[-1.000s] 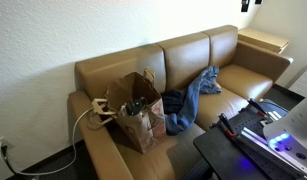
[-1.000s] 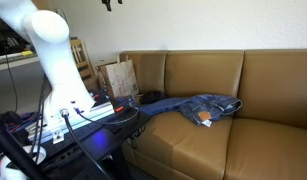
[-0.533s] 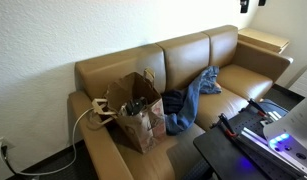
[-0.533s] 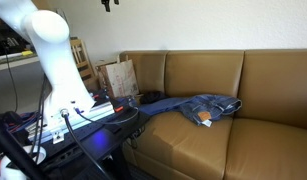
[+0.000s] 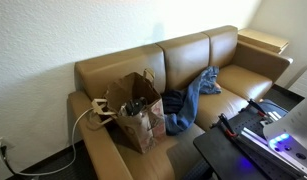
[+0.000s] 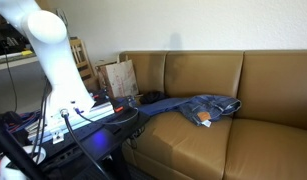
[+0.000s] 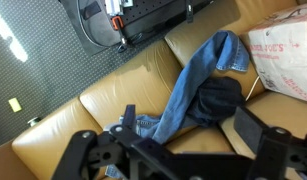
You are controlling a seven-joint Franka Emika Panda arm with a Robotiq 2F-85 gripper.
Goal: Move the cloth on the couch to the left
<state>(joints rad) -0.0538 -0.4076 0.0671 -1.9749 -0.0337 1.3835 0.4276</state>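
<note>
The cloth is a pair of blue jeans lying crumpled across the middle seat of the tan couch. It shows in both exterior views and in the wrist view. A dark garment lies against the jeans on the bag side. My gripper is open and empty, high above the couch, with the jeans between and below its two fingers. The gripper is out of frame in both exterior views; only the white arm shows.
A brown paper bag stands on the end seat beside the jeans, with a white cable draped over the armrest. A black stand with equipment sits in front of the couch. A wooden side table stands at the far end.
The gripper, seen earlier at the top edge of both exterior views, has risen out of frame. The jeans and bag have not moved.
</note>
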